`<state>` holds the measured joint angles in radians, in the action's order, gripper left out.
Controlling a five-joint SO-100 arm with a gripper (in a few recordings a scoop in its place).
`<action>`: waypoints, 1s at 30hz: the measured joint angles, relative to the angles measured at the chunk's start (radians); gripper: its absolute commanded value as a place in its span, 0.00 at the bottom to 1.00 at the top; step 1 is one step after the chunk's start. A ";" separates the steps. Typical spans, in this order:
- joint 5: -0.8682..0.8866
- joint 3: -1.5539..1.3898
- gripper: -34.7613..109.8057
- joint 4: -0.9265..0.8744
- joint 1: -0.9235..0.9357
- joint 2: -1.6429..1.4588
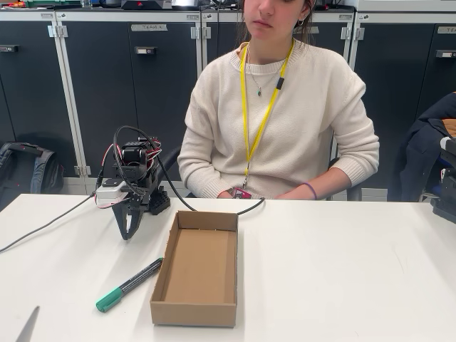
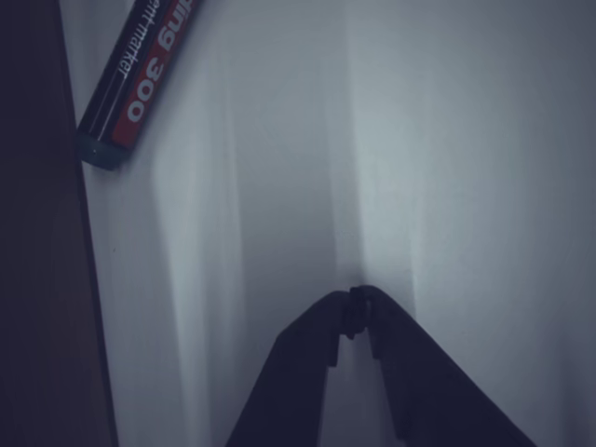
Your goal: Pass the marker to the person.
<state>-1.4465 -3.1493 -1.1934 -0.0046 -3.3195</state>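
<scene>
The marker (image 1: 130, 285) lies flat on the white table (image 1: 342, 271). It has a green cap and a black body with a red label. In the fixed view it sits below the gripper (image 1: 128, 231), toward the front edge of the table, and a bit apart from it. Its black end almost touches the left wall of the cardboard box (image 1: 196, 269). In the wrist view the marker's black end (image 2: 135, 79) shows at the top left, ahead of the gripper and off to the side, next to a dark edge that is probably the box.

The gripper (image 2: 357, 312) points down at the bare table. Its two tips are pressed together, so it is closed and holds nothing.

The person (image 1: 278, 107) sits behind the table, past the box, with arms resting at the far edge. No hand is held out.

I think the grab has not started yet. What could go wrong? The marker is thin and round, so a bump from the closed tips could roll it away. It is so close to the box that a finger could hit the wall and push the box. The jaws must open before going down. The cable (image 1: 43, 226) on the table could also tug the arm.
</scene>
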 measured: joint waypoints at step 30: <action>0.486 0.391 0.21 0.279 0.055 0.657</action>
<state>-0.9603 -2.7581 -0.9143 0.0506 -2.6630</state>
